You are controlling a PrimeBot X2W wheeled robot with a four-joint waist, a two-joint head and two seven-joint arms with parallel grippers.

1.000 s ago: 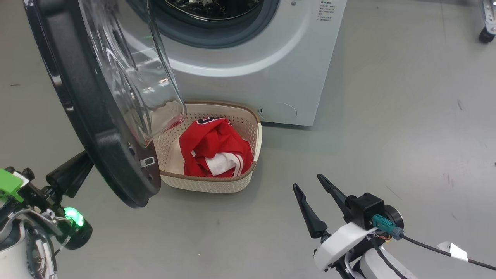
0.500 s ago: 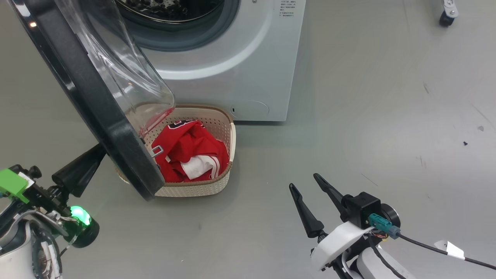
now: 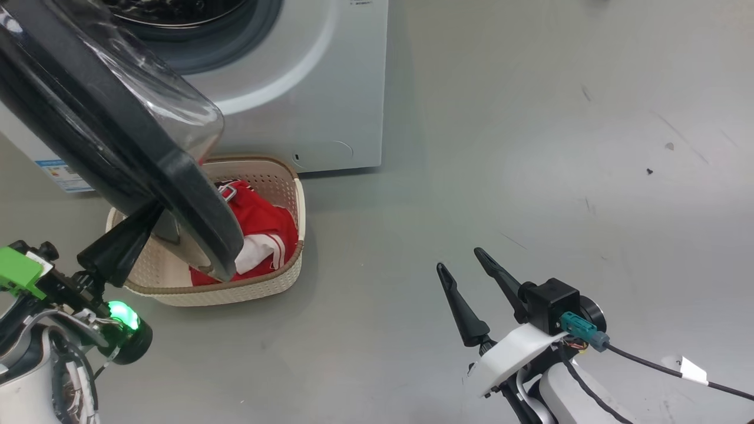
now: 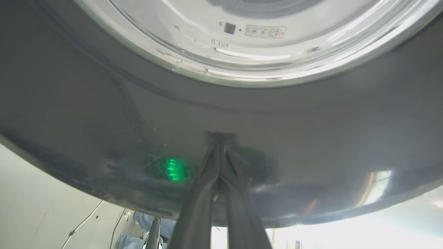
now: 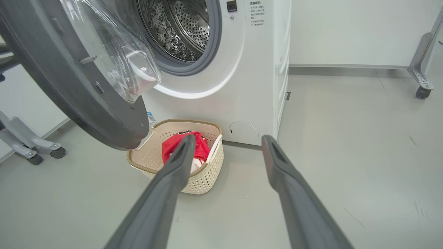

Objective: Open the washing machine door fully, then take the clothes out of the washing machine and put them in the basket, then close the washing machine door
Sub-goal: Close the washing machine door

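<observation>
- Nearest, on the right, the right gripper [image 3: 459,260] hangs over bare floor [image 3: 471,147]. Its fingers [image 5: 173,180] are spread wide and hold nothing, so it looks idle for this step.
- Near left, the left gripper [image 4: 220,138] has its fingers pressed together with nothing between them. Their tips appear to touch the outer face of the washing machine door [image 3: 147,171] near its lower rim, which reads as a push to shut it.
- Just beyond, the basket [image 3: 235,292] sits on the floor in front of the washing machine [image 3: 306,88]. The red clothes [image 3: 262,218] are heaped inside it, so the unloading appears done.
- The door hangs partly swung over the basket's left half, well apart from the drum mouth.
- Farthest, the drum [image 5: 180,31] shows bare dimpled steel and no fabric where the door does not hide it.
- What seems left is swinging the door home and latching it.
</observation>
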